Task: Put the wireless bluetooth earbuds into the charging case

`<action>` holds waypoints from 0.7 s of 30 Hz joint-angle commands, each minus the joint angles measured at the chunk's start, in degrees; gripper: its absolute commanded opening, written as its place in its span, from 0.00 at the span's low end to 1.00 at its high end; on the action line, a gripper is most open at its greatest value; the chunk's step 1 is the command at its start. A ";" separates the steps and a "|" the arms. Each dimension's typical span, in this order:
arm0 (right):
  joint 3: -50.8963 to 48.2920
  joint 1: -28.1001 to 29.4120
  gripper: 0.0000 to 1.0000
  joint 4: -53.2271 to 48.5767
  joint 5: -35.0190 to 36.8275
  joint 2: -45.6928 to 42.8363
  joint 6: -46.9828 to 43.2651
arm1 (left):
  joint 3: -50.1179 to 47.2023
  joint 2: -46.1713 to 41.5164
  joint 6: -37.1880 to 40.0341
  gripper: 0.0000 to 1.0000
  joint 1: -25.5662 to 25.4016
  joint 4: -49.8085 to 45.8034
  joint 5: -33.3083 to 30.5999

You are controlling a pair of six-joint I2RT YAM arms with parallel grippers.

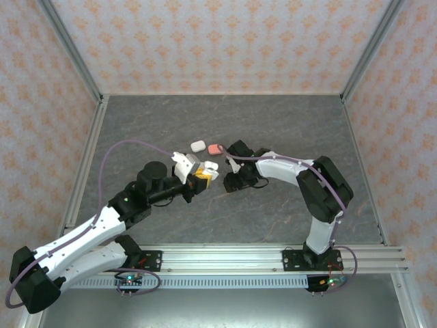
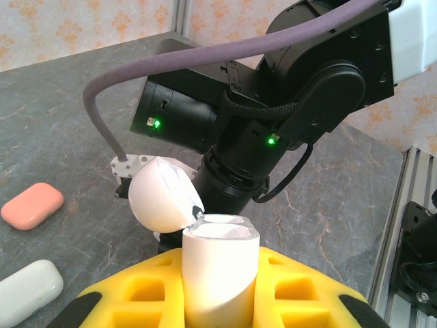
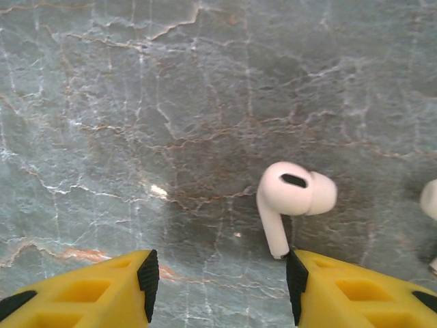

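My left gripper [image 2: 218,301] is shut on a white charging case [image 2: 220,266], held upright between its yellow fingers with the rounded lid [image 2: 162,193] flipped open. From above, that gripper [image 1: 199,176] and case [image 1: 209,166] sit mid-table. A white earbud [image 3: 290,198] lies on the grey table. My right gripper [image 3: 222,287] hangs just above the table with its jaws open. The earbud's stem tip touches the inner edge of the right finger [image 3: 295,273], and its head lies beyond the jaws. Part of another white earbud [image 3: 430,198] shows at the right edge.
A closed coral-pink case [image 1: 216,148] and a closed white case [image 1: 198,145] lie just behind the grippers; the white one [image 2: 27,290] also lies left of the held case. The right arm's black wrist [image 2: 232,130] stands close to the right of the held case.
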 commanded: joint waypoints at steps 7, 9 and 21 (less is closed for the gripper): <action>-0.95 0.81 0.54 4.25 -3.64 1.42 1.35 | 1.06 0.51 1.06 0.00 -0.22 1.54 -0.19; -1.01 0.81 0.54 4.44 -3.68 0.78 1.21 | 1.16 0.47 1.15 0.00 -0.18 1.44 -0.24; -0.52 -1.01 0.55 -1.24 2.03 -5.97 -3.33 | 0.78 -0.88 1.46 0.00 -0.20 2.31 0.04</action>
